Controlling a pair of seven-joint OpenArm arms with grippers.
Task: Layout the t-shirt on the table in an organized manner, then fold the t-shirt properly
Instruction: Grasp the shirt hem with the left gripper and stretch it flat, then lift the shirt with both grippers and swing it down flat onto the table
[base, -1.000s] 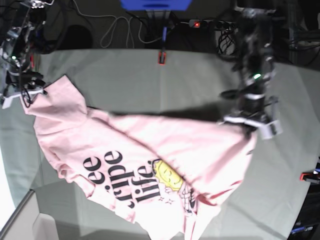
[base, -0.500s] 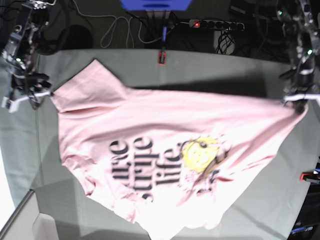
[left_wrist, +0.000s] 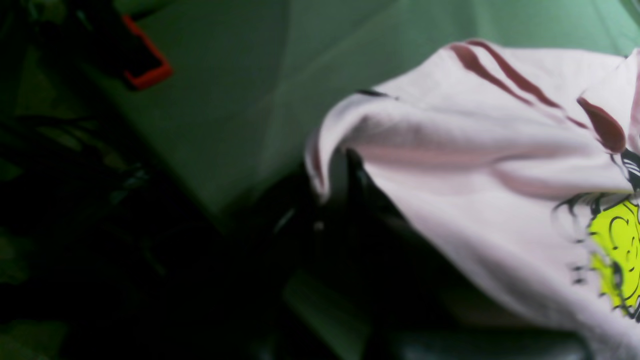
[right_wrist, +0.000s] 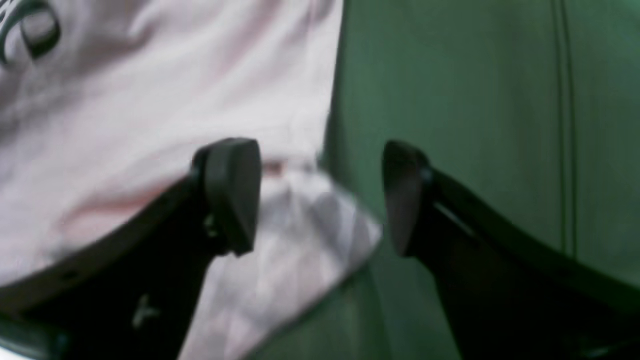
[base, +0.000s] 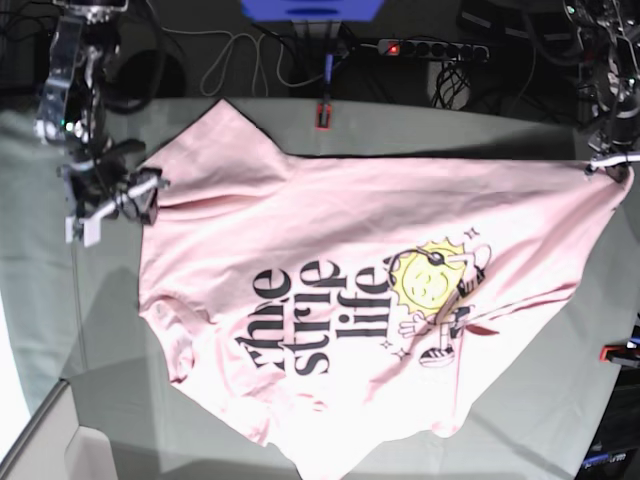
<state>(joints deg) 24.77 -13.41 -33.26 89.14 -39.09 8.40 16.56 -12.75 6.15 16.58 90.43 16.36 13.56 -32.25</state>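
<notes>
The pale pink t-shirt (base: 330, 290) lies spread over the table (base: 40, 290) with its black lettering and yellow sun print facing up. Its lower hem bunches toward the front edge. At the far right my left gripper (base: 607, 166) is shut on a corner of the shirt and holds it stretched taut. In the left wrist view that pinched corner of the t-shirt (left_wrist: 450, 140) drapes off the dark jaws. My right gripper (base: 112, 205) stands open at the shirt's left edge. Its fingers (right_wrist: 232, 195) straddle a loose fold of the t-shirt (right_wrist: 300, 235) without touching it.
Red clamps (base: 323, 115) (base: 618, 352) sit on the table's far and right edges, and one clamp (left_wrist: 147, 75) shows in the left wrist view. Cables and a power strip (base: 430, 47) lie behind the table. Bare cloth shows along the table's left side and far right.
The shirt swung from a bunched drape to a wide spread with the print up. My left gripper pulled its corner far right. My right gripper opened and let the left side go.
</notes>
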